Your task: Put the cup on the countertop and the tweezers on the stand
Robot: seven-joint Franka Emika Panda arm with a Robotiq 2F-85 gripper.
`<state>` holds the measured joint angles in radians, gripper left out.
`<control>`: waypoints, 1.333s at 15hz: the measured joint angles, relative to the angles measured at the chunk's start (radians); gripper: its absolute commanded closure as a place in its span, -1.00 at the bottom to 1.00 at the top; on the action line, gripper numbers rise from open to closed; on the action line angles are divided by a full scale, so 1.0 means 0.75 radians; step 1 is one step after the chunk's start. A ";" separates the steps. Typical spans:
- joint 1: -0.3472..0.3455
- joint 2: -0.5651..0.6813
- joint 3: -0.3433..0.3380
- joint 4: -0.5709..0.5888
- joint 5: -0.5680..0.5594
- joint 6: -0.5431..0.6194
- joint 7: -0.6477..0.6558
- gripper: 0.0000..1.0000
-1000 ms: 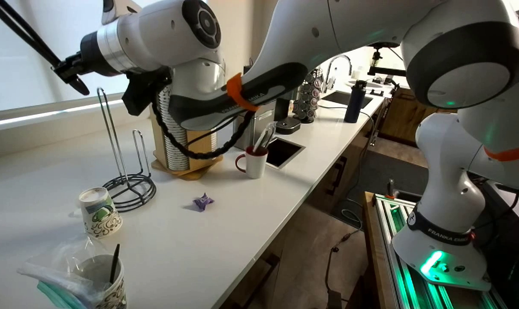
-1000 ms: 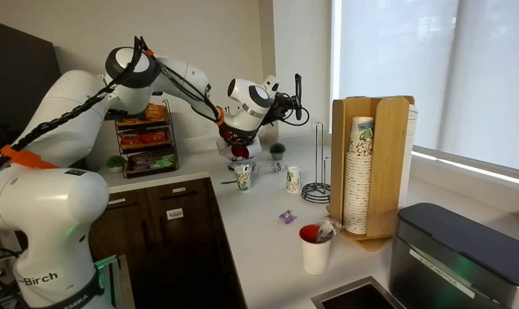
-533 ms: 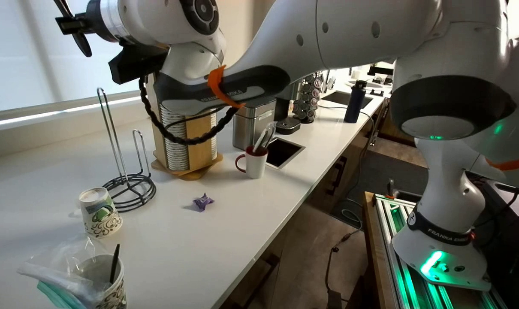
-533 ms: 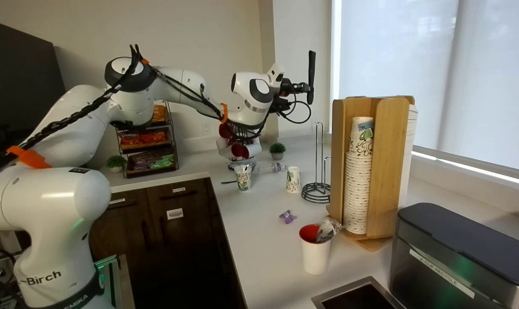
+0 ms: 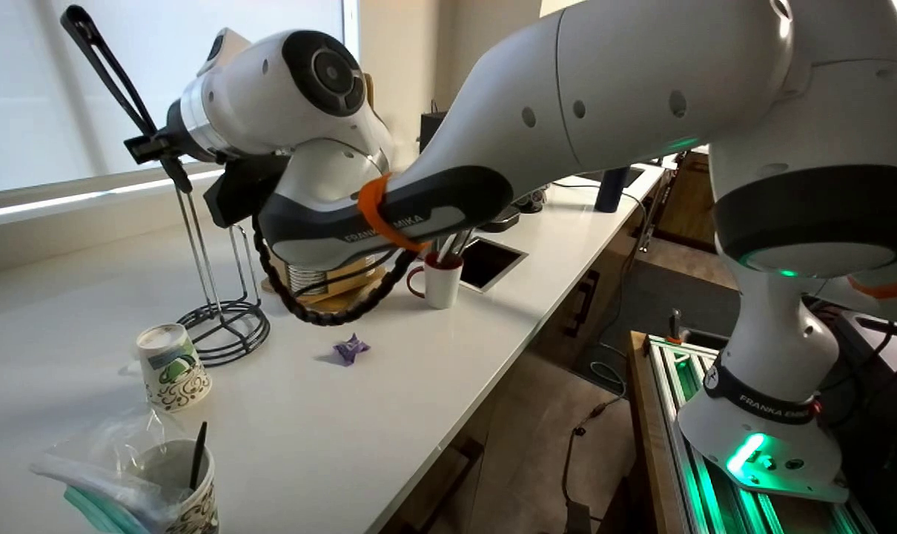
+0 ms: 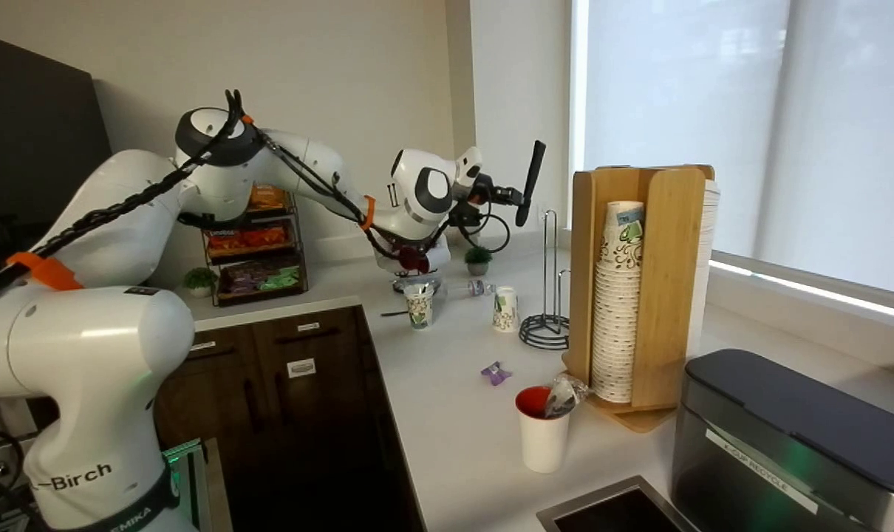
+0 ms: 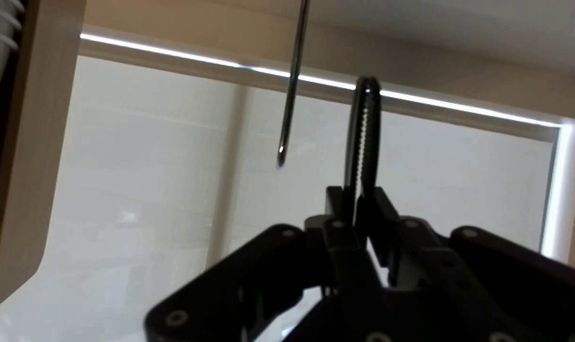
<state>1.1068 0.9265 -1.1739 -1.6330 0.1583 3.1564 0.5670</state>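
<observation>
"So, what has changed?"

"Both exterior views: gripper (image 7: pixel 359 206), clenched on the tweezers (image 6: pixel 533 174), now lowered toward the stand (image 5: pixel 224 323), suggesting placement is near. Inverted cup (image 5: pixel 173 367) just beside the stand, on the countertop (image 5: pixel 322 437); that half appears complete."

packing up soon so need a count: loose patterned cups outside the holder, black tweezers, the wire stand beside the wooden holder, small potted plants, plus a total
Loose patterned cups: 2 (one upside down, one upright)
Black tweezers: 1 (held in the fingers)
Wire stand: 1
Small potted plants: 2
Total: 6
</observation>
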 measured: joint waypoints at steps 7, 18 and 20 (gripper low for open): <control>0.018 0.001 -0.006 -0.013 0.004 -0.027 -0.015 0.92; 0.136 0.092 -0.064 -0.213 0.127 -0.026 -0.017 0.92; 0.133 0.097 -0.051 -0.242 0.125 -0.026 -0.077 0.92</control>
<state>1.2063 0.9996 -1.2123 -1.8142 0.2520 3.1372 0.5095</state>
